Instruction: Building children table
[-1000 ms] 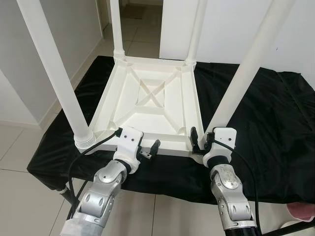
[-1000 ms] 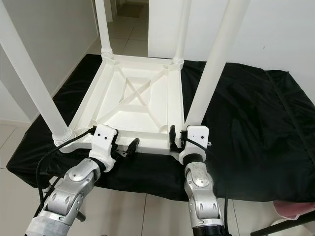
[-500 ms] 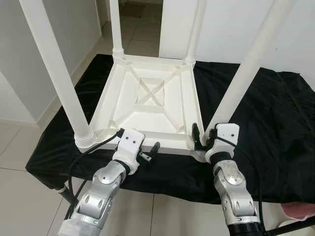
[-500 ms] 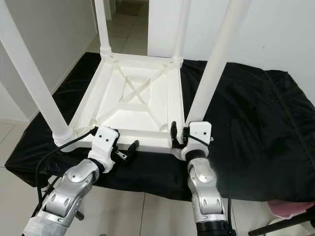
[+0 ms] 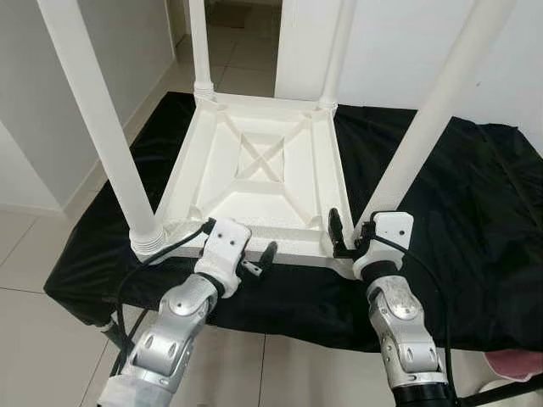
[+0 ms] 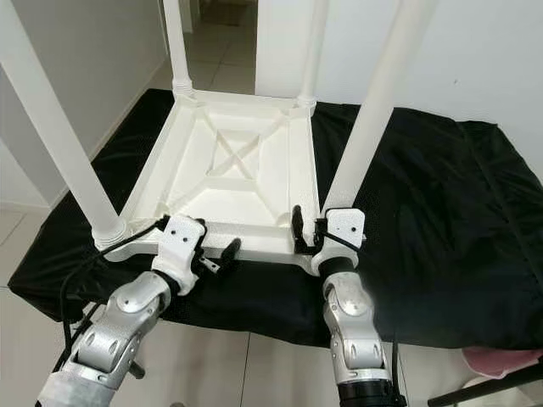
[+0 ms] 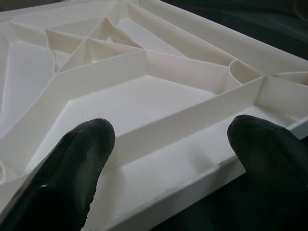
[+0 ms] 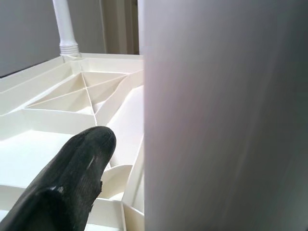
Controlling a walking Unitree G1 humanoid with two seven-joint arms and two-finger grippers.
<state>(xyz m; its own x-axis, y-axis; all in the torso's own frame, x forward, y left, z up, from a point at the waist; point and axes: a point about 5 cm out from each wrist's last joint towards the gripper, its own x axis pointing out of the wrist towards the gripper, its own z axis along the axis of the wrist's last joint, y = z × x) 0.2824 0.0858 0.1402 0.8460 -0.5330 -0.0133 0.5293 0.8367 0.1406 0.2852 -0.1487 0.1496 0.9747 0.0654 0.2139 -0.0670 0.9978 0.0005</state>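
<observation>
Where table [image 5: 254, 182] meets cloth [image 5: 475, 212] edge | left end effector [image 5: 259, 259] released | right end effector [image 5: 344, 240] open beside leg [image 5: 424, 127]

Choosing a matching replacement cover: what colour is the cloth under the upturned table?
Plain black cloth, beneath the white table; clearest in the left eye view.

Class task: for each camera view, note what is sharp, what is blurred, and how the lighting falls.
Left eye view: evenly lit, sharp across the upturned white table and black cloth. Left wrist view: dimmer, the black fingertips soft-edged. Right wrist view: the near table leg is a close, featureless blur; the far ribs stay fairly clear.
</observation>
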